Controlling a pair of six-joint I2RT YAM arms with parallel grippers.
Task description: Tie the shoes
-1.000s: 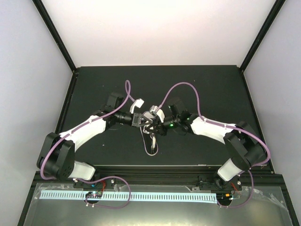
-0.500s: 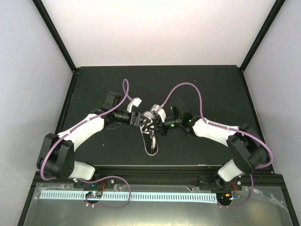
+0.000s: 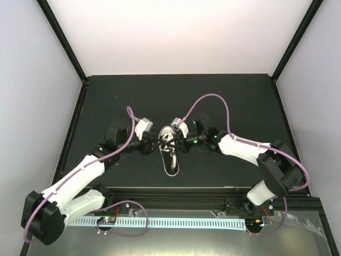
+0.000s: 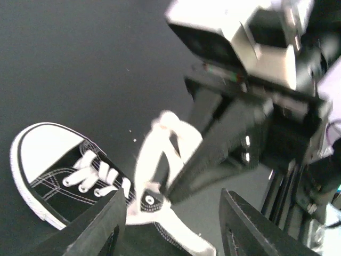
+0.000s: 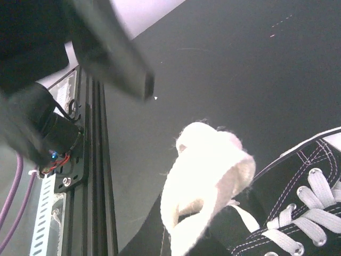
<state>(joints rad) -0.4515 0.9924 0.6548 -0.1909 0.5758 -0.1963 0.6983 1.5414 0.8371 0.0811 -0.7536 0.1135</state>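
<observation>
a small black sneaker (image 4: 48, 170) with a white toe cap lies near the middle of the dark table (image 3: 229, 96), between the two robot arms, its toe pointing away from their bases. the tying looks only partly done: no finished bow shows. a white strip lies over the shoe itself, and a lace loop (image 4: 154, 154) is lifted just above the tongue. whether a first knot sits beneath it is hidden. forming the second loop and pulling the bow tight appear to be left. the right fingers (image 4: 213, 154) are clenched and seem to pinch the lace loop low down, holding it up. the left fingers (image 4: 104, 224) are released and spread apart, grasping nothing, hovering just beside the loop at the shoe's left.
</observation>
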